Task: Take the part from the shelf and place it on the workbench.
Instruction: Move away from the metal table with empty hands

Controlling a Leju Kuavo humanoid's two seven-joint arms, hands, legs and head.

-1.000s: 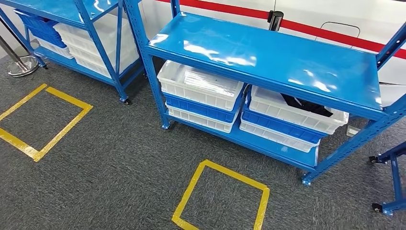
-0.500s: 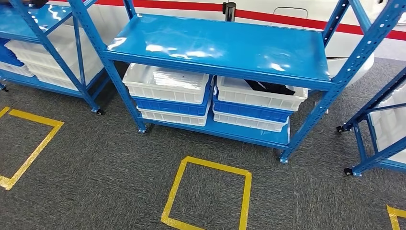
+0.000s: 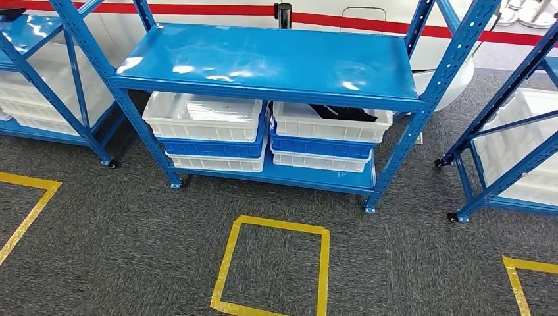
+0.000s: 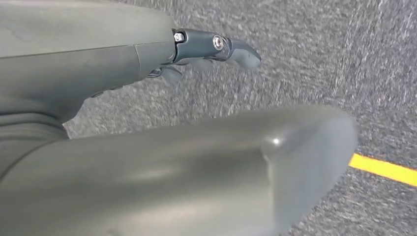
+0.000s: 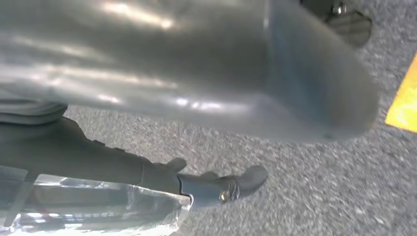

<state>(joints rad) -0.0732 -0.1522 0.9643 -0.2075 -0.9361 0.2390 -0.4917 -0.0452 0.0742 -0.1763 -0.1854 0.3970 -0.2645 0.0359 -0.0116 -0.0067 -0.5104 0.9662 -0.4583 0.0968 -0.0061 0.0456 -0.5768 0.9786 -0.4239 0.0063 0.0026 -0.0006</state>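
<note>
Swinging across the scene, the camera has turned since the earlier pictures: the blue shelf [image 3: 263,62] that sat toward the right of the frame now stands in the upper middle, square-on, and the yellow floor square [image 3: 273,266] lies directly below it; nothing on the shelf itself looks shifted.

What appears to be the part [image 3: 342,113], a dark object, lies in the top white bin [image 3: 329,122] at the right of the lower level, just under the shelf's top board, which hides most of it, so its shape cannot be made out. A second stack of white and blue bins [image 3: 207,128] stands just beside it on the left.

Judging by this, the task is barely begun: the part is still in its bin, the robot is facing the shelf, and reaching, lifting, carrying and placing all remain.

In the wrist views the left hand [image 4: 162,54] and right hand [image 5: 147,182] hang over grey carpet, holding nothing; the fingers that show lie fairly straight, but blur and the arm covers hide the rest, so their spread cannot be told. Neighbouring shelves are cut off at both frame edges.
</note>
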